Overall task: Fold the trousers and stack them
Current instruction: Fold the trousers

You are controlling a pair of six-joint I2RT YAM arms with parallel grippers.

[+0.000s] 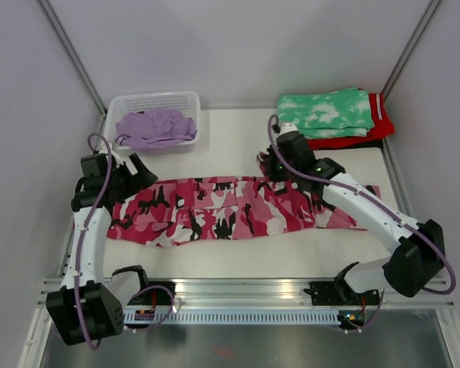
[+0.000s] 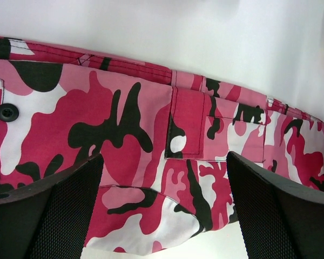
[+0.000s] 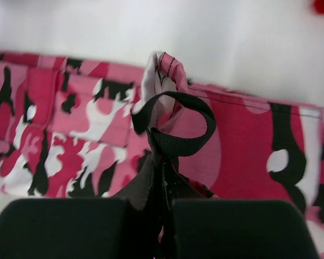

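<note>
Camouflage trousers (image 1: 230,211) across my bench (image 1: 291,253).
My right pincer (image 3: 163,202) clamps their fabric, perhaps a black strap (image 3: 181,143) too; my left pincer (image 2: 162,162) hangs wide above them.

Top external high behind the arm bases, facing down on the whole tabletop (image 1: 238,259), left wrist close over the camouflage trousers (image 2: 124,124), looking past the left tool (image 2: 163,162), right wrist even nearer behind the right tool (image 3: 164,202), same trousers in all three.

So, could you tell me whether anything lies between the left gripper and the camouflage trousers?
Nothing visible does: the left gripper hangs open directly over the camouflage trousers, with only bare fabric between its fingers.
</note>
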